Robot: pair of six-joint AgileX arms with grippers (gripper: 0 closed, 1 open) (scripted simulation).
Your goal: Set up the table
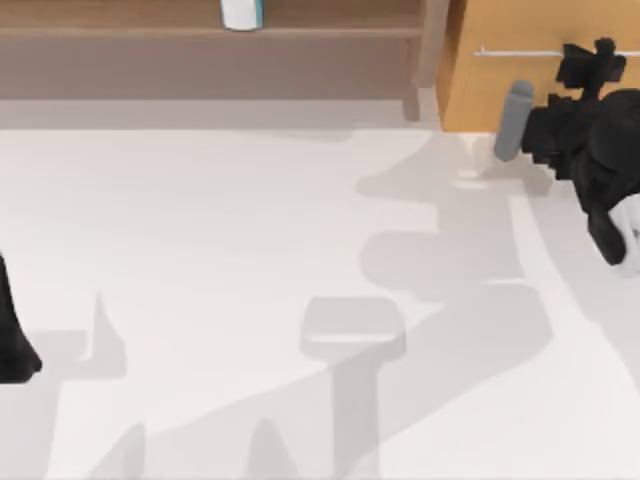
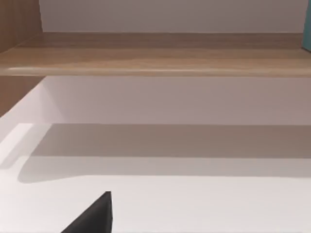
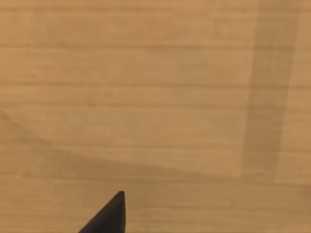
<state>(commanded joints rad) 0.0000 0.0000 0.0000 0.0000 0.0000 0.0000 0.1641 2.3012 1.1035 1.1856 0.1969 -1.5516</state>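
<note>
Right pincer [image 1: 592,58] up at the table's far right corner, against the front of the orange-wood drawer unit [image 1: 495,95], just beside its thin metal bar handle [image 1: 515,52]. Open or closed: cannot tell. Nothing seen held. Right wrist view close on the drawer unit's wood-grain face [image 3: 146,73], with a black wedge of the pincer at the lower edge and a shadow band across the wood.

Large flat matte white table [image 1: 250,250] below and to the left of the right pincer in the top view, spreading across nearly the whole view. Pincer raised over its far right edge, not touching the surface. Only arm shadows on the white top.

Grey cylinder [image 1: 514,120] just left of the right arm's black body, in front of the drawer unit; cannot tell whether part of the arm or a separate thing.

Left arm [image 1: 12,335] parked at the table's left edge, well apart from the right one. Left pincer state: cannot tell. Left wrist view looking low across the white table [image 2: 204,204] toward the brown wooden shelf board [image 2: 146,58], black wedge at the lower edge.

Same shelf board [image 1: 150,30] along the table's far side, left of the drawer unit. White-and-teal container [image 1: 242,12] standing on it.
</note>
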